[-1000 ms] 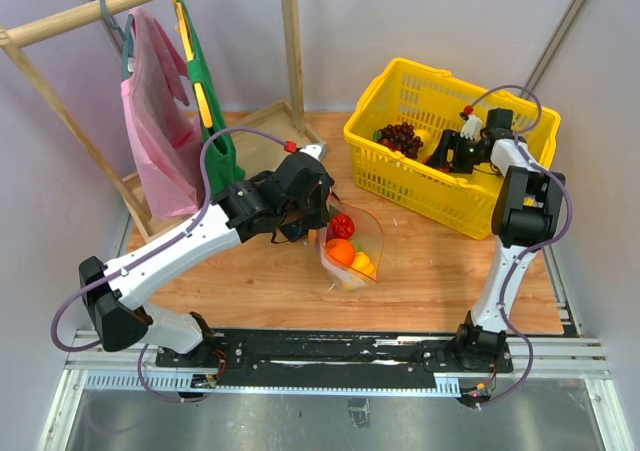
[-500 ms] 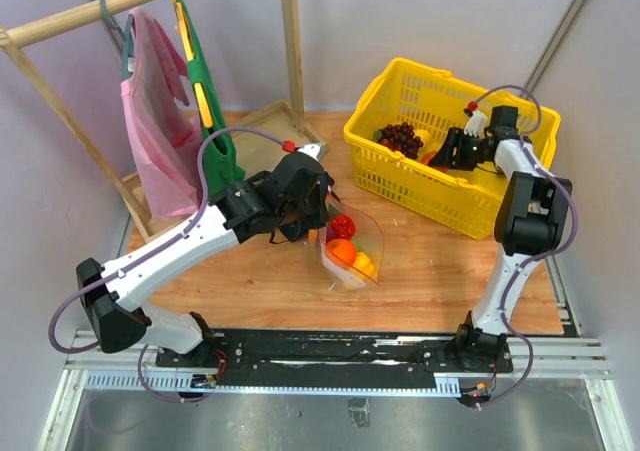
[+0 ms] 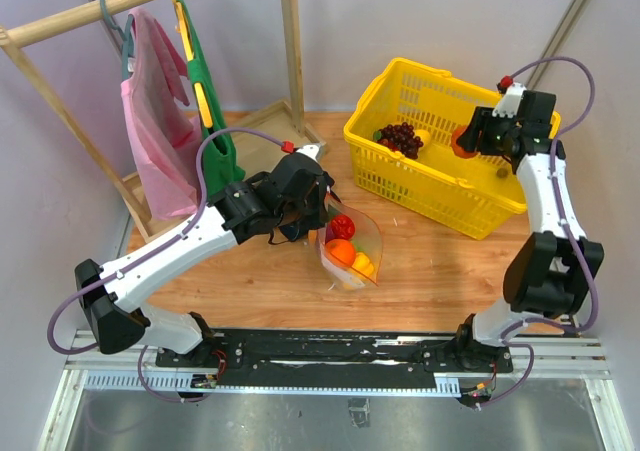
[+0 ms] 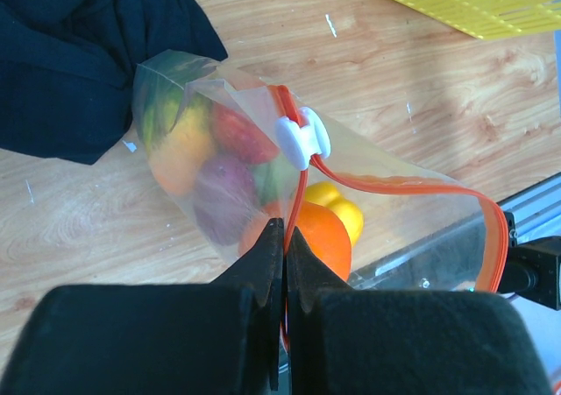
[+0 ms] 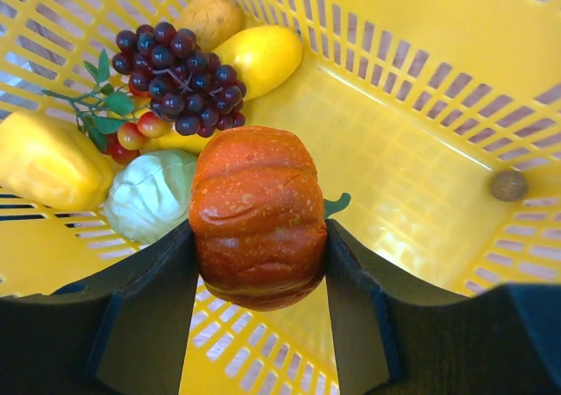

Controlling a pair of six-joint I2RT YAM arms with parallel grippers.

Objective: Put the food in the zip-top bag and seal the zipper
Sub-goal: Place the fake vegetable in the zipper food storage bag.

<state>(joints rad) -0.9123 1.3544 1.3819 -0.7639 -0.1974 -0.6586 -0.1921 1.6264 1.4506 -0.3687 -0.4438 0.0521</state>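
The left gripper (image 4: 282, 230) is pinching the clear crinkly zip-top bag (image 4: 203, 174); the right gripper (image 5: 259, 237) is holding an orange ridged toy pumpkin (image 5: 257, 204).
The bag is lying on the wooden table (image 4: 421, 80) beside a dark cloth (image 4: 79, 62), holding a toy orange (image 4: 326, 242) and a yellow pepper (image 4: 336, 204). The left gripper is clamping, fingers fully together, on the orange-red zipper strip (image 4: 394, 183) below its white slider (image 4: 302, 138). The right gripper is squeezing the pumpkin above the yellow plastic basket (image 5: 421, 150).

Left arm (image 3: 170, 248) is reaching forward and rightward, elbow bent. Left gripper (image 4: 282, 237) is pinching its 2 fingers almost together on the zipper (image 4: 399, 183). Right arm (image 3: 548, 186) is stretching up and forward, wrist turning leftward. Right gripper (image 5: 259, 237) is clamping a pumpkin (image 5: 257, 198) between its 2 fingers, raised.
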